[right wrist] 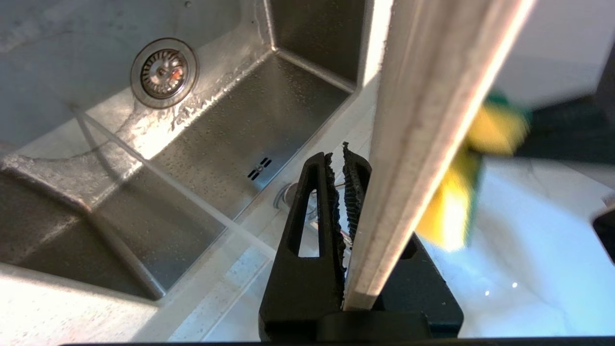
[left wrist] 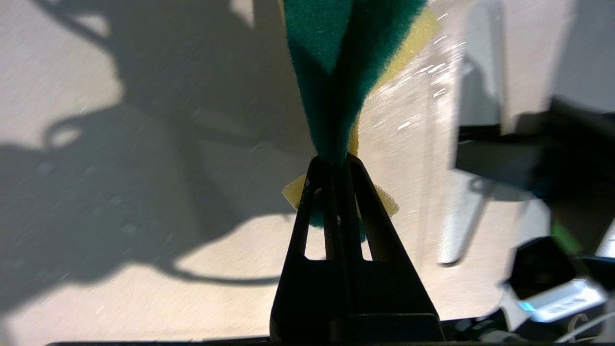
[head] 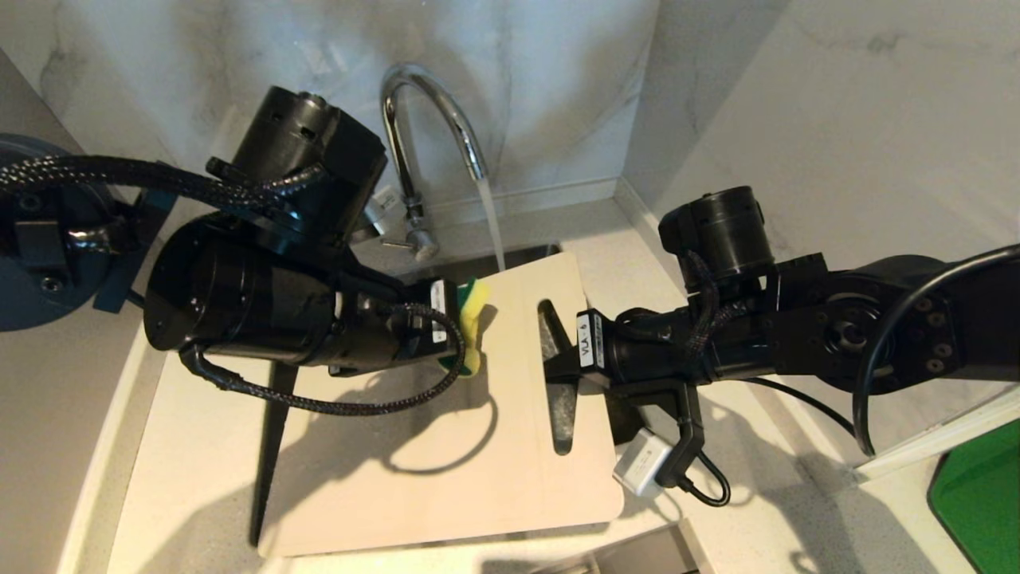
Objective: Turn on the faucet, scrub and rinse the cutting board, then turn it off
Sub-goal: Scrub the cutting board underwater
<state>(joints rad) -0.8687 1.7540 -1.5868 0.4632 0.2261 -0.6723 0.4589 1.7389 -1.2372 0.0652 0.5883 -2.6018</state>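
The cream cutting board [head: 446,446] is held over the sink, and its edge [right wrist: 432,96] runs past my right fingers. My right gripper [head: 558,363] [right wrist: 338,158] is shut on the board's short end at the handle slot [head: 562,422]. A yellow-and-green sponge [head: 474,307] [left wrist: 336,57] is pinched in my shut left gripper [head: 462,335] [left wrist: 331,161] and pressed on the board's face [left wrist: 144,278] near its far edge. The chrome faucet [head: 430,104] is running. Its stream [head: 492,227] falls past the board's far edge into the sink. The thin lever [head: 398,243] sticks out at the faucet's base.
A steel sink [right wrist: 240,110] with a drain [right wrist: 164,72] lies under the board. Marble walls [head: 797,96] close the back and the right side. Speckled countertop [head: 765,510] surrounds the sink, and a green object [head: 980,494] sits at the far right.
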